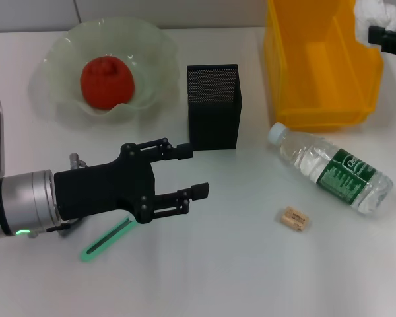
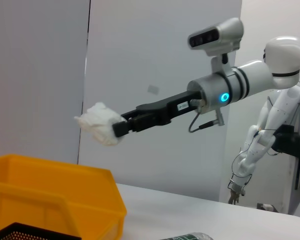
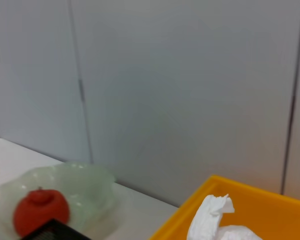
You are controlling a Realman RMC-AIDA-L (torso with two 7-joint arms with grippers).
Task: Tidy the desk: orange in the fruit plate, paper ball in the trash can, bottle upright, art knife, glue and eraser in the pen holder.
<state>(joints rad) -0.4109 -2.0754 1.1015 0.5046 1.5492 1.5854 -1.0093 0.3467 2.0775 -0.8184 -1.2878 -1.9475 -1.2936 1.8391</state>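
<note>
One paper ball (image 2: 101,129) (white, crumpled) held by right gripper (image 2: 121,127) above yellow bin (image 1: 320,66).

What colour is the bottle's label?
Green with white print, on the bottle; clearest in the head view.

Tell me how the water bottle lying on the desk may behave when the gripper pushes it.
The bottle lies on its round side on the table, so it will probably roll. It looks full of clear water, likely rather heavy. Its smooth plastic may slip, and the thin wall could dent under a tight grip.
</note>
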